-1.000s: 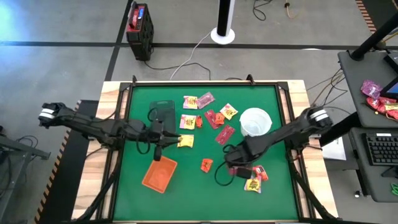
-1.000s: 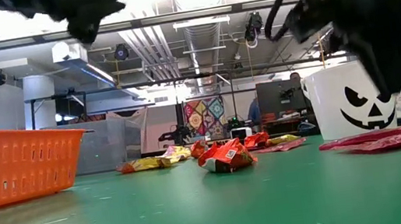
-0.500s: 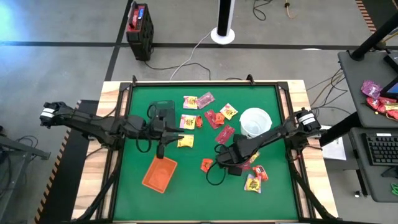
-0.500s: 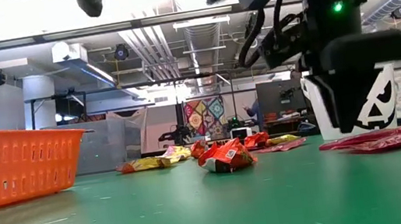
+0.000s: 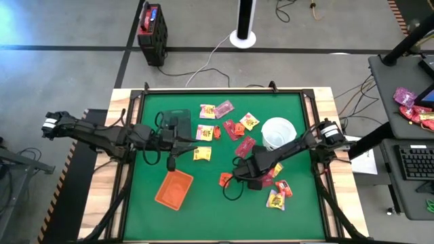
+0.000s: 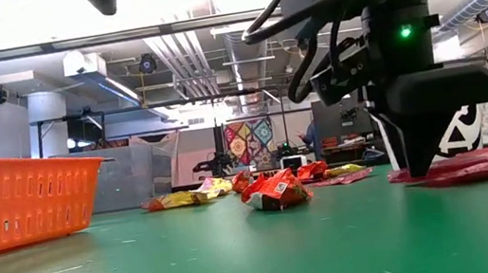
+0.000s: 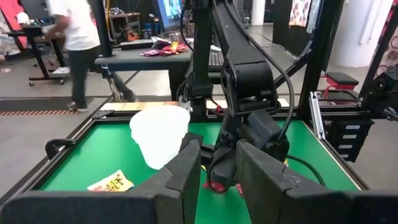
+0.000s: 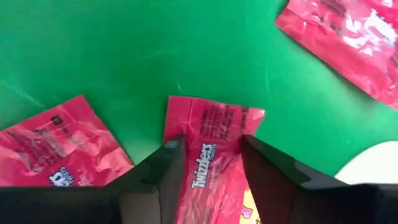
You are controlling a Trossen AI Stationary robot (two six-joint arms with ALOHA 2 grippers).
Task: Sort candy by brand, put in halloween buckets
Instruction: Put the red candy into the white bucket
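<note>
The right gripper (image 8: 208, 180) is lowered with fingers spread astride a red Twizzles packet (image 8: 211, 149), evidently to pinch it for sorting. The left gripper (image 7: 219, 180), slightly parted and empty, is held high beyond the orange tray (image 5: 173, 190).

A green mat (image 5: 203, 210) covers the table, framed by pale wooden edges (image 5: 121, 98). On the grey floor beyond the table, toward eleven o'clock, stands a red-and-black box with a handle (image 5: 152, 26). Toward twelve o'clock a white pole rises from a round white base (image 5: 243, 37), with cables (image 5: 203, 64) trailing from it to the table. At three o'clock a dark desk (image 5: 403, 102) carries a black keyboard (image 5: 415, 163). In the left wrist view, a person in a white top (image 7: 76, 37) stands beside a far table.
</note>
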